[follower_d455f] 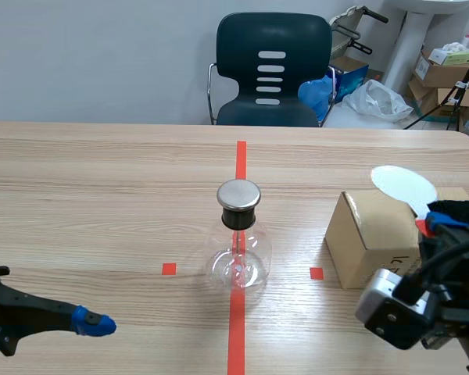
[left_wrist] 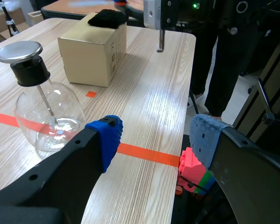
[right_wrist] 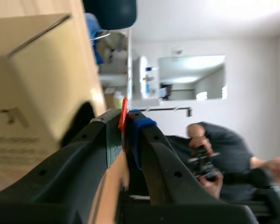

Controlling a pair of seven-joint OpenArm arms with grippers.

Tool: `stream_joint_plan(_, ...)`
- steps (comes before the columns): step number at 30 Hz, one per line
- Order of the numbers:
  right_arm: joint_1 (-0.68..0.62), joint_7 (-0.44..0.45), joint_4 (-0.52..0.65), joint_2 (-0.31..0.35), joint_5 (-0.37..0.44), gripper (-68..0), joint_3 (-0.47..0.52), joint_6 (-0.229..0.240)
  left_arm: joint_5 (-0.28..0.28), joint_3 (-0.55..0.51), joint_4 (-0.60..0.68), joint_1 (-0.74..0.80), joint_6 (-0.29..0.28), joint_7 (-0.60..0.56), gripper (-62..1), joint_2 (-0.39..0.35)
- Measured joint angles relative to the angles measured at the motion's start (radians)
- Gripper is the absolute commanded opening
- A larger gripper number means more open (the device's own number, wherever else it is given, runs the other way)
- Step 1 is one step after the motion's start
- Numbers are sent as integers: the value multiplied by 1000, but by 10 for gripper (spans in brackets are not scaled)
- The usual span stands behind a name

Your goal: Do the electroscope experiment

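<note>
Well ahead of the left gripper [follower_d455f: 94, 322] in the scene view, the electroscope [follower_d455f: 239, 238] stands upright on the tape line with its metal cap [follower_d455f: 239, 195] untouched. The right gripper [follower_d455f: 436, 226] sits beside the cardboard box [follower_d455f: 367, 234], near a black cloth [follower_d455f: 461, 209] on top of it. In the left wrist view the left fingers [left_wrist: 105, 135] are spread wide on nothing, with the flask ahead and off to one side of them. In the right wrist view the right fingers [right_wrist: 142, 130] are pinched on the red handle end of a white round paddle [right_wrist: 123, 116], close against the box. The paddle seems to be picked up; charging it and bringing it to the cap look not yet done.
</note>
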Motion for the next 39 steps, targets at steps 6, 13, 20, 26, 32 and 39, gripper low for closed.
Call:
stream_joint_plan(6,55,-87,7,0,-60,-665,-25,7,-1,0,0,0,87,9,-484,8)
stream_joint_plan(13,223,-254,7,17,-117,-665,-244,89,5,0,0,-26,126,145,-524,113)
stream_joint_plan(20,318,-331,7,17,-133,-665,-360,200,5,0,-17,-109,127,240,-524,192)
stream_joint_plan(26,320,-340,6,37,-164,-665,-408,230,4,0,-131,-190,126,288,-525,267)
stream_joint_plan(32,311,-352,6,73,-166,-665,-429,237,5,0,-286,-247,98,288,-543,352)
stream_joint_plan(39,265,-350,6,92,-183,-665,-428,236,7,0,-413,-296,76,288,-548,436)
